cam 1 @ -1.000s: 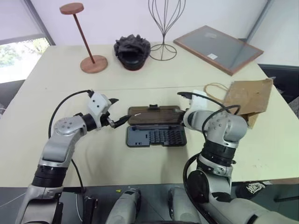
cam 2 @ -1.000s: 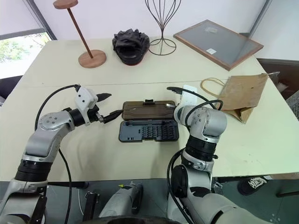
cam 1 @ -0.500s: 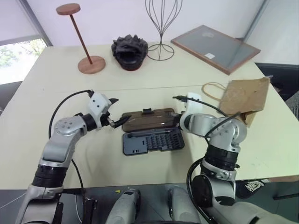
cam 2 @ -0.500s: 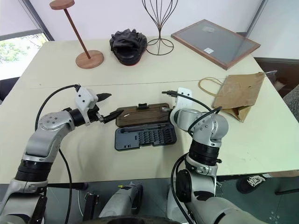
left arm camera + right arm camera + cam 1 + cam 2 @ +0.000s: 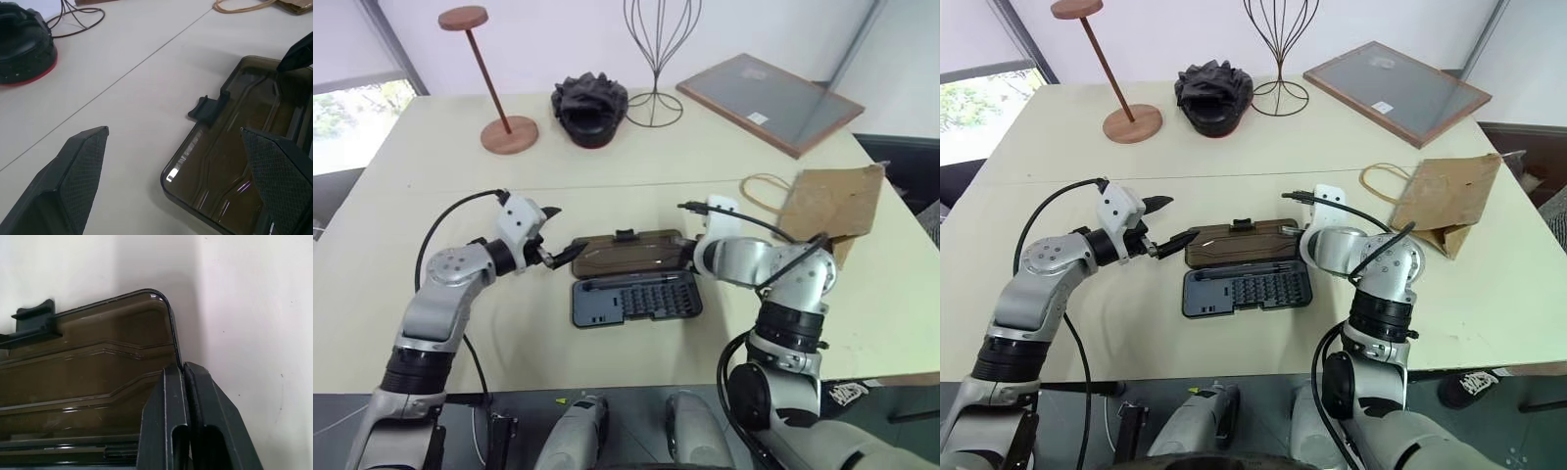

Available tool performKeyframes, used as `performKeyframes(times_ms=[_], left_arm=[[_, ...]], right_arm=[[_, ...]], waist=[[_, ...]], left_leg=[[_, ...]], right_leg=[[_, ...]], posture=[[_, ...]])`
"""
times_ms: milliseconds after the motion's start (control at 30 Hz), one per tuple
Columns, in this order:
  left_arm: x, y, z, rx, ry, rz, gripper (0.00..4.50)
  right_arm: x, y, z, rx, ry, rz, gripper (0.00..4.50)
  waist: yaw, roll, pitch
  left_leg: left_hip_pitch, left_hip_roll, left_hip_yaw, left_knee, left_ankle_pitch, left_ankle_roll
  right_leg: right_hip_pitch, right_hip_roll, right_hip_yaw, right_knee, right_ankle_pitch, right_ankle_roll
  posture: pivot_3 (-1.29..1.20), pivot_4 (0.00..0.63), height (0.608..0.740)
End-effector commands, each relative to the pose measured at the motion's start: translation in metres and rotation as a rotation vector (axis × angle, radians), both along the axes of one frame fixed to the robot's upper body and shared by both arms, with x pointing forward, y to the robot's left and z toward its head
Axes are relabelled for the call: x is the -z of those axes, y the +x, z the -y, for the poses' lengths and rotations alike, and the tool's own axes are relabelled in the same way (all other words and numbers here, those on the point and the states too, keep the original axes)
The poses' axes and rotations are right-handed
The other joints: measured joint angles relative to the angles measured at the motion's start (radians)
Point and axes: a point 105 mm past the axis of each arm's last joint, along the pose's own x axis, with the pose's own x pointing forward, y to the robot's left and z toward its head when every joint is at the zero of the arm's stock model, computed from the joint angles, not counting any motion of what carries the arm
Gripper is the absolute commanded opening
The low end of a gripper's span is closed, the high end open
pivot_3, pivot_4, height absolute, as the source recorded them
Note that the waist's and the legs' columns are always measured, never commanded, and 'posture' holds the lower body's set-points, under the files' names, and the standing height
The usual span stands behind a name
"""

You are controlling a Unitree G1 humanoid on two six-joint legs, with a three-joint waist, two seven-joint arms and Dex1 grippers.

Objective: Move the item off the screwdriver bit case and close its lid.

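Case [image 5: 636, 299] lies open mid-frame, long axis left-right; pinched-shut right claw [image 5: 182, 377] at lid's [image 5: 628, 251] right corner, wide-open left claw [image 5: 560, 235] by its left end; bag [image 5: 830, 203] already off.

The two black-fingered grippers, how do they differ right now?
The left gripper is open, fingers spread wide over the left end of the smoky-brown translucent lid; the right gripper is shut, fingers pressed together at the lid's right end. The left points nearly level, the right angles steeply down. The right pinches the lid's edge; the left holds nothing.

Showroom-like room: display stands [image 5: 499, 83] on table [image 5: 401, 215]
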Motion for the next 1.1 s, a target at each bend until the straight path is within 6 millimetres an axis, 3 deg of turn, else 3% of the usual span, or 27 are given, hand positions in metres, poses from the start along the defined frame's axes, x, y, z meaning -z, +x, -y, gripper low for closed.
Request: performKeyframes(times_ms=[33,233,267,400,567,667,733,833,933,1100], left_arm=[[-0.007,-0.002,0.003,0.013,-0.002,0.031,4.50],[-0.007,-0.002,0.005,0.020,-0.003,0.028,4.50],[-0.007,-0.002,0.005,0.020,-0.004,0.028,4.50],[-0.007,-0.003,0.004,0.019,-0.004,0.024,4.50],[-0.008,-0.004,0.003,0.017,-0.006,0.019,4.50],[-0.011,-0.007,0.003,0.029,-0.021,0.013,4.50],[-0.017,-0.015,0.009,0.069,-0.044,0.006,4.50],[-0.023,-0.031,0.019,0.145,-0.067,-0.018,4.50],[-0.027,-0.043,0.026,0.197,-0.088,-0.055,4.50],[-0.030,-0.046,0.031,0.198,-0.104,-0.077,4.50]], right_arm=[[0.004,-0.004,0.005,0.008,-0.007,-0.023,0.03],[0.004,-0.009,0.007,-0.018,-0.026,-0.026,0.03],[0.003,-0.009,0.007,-0.021,-0.029,-0.025,0.28],[-0.001,-0.007,0.011,-0.022,-0.052,-0.010,1.82],[-0.006,-0.005,0.016,-0.005,-0.081,0.006,4.44],[-0.015,-0.001,0.020,0.011,-0.098,0.048,4.44],[-0.039,0.007,0.024,0.011,-0.125,0.170,4.44],[-0.059,0.015,0.024,-0.008,-0.115,0.294,4.44],[-0.067,0.022,0.027,-0.016,-0.137,0.363,4.44],[-0.073,0.032,0.027,-0.015,-0.146,0.427,4.44]], waist=[[0.000,0.000,0.000],[0.001,0.000,0.000],[0.000,0.000,0.000],[-0.001,0.000,0.000],[0.001,0.000,0.000],[0.002,0.000,0.000],[0.003,0.000,0.001],[-0.004,0.000,0.001],[-0.009,0.000,0.001],[-0.004,0.000,0.001]], left_leg=[[0.000,0.000,0.000,0.000,0.000,0.000],[0.000,0.000,0.000,0.000,0.000,0.000],[0.000,0.000,0.000,0.000,0.000,0.000],[0.000,0.000,0.000,0.000,0.000,0.000],[0.000,0.000,0.000,0.000,0.000,0.001],[0.000,0.000,0.000,0.000,0.000,0.001],[0.000,0.000,0.001,0.000,0.000,0.001],[-0.003,0.000,0.001,0.000,-0.001,0.001],[-0.004,0.001,0.002,0.000,-0.001,0.001],[-0.004,0.001,0.002,0.001,-0.001,0.001]], right_leg=[[0.000,0.000,0.000,0.000,0.000,0.000],[0.000,0.000,0.000,0.000,0.000,0.000],[0.000,0.000,0.000,0.000,0.000,0.000],[0.000,0.000,0.000,0.000,0.000,0.000],[0.000,0.000,0.000,0.000,0.000,0.000],[0.000,0.000,0.000,-0.001,0.000,0.000],[0.000,0.000,0.000,-0.001,0.000,0.000],[-0.002,0.000,0.000,-0.001,0.000,0.000],[-0.003,0.001,0.000,-0.001,0.000,0.000],[-0.003,0.001,0.000,-0.001,0.000,0.000]], posture=[[0.00,0.150,0.740],[0.00,0.150,0.740],[0.00,0.150,0.740],[0.00,0.150,0.740],[0.00,0.150,0.740],[0.00,0.150,0.740],[0.00,0.150,0.740],[0.00,0.150,0.740],[0.00,0.150,0.740],[0.00,0.150,0.740]])
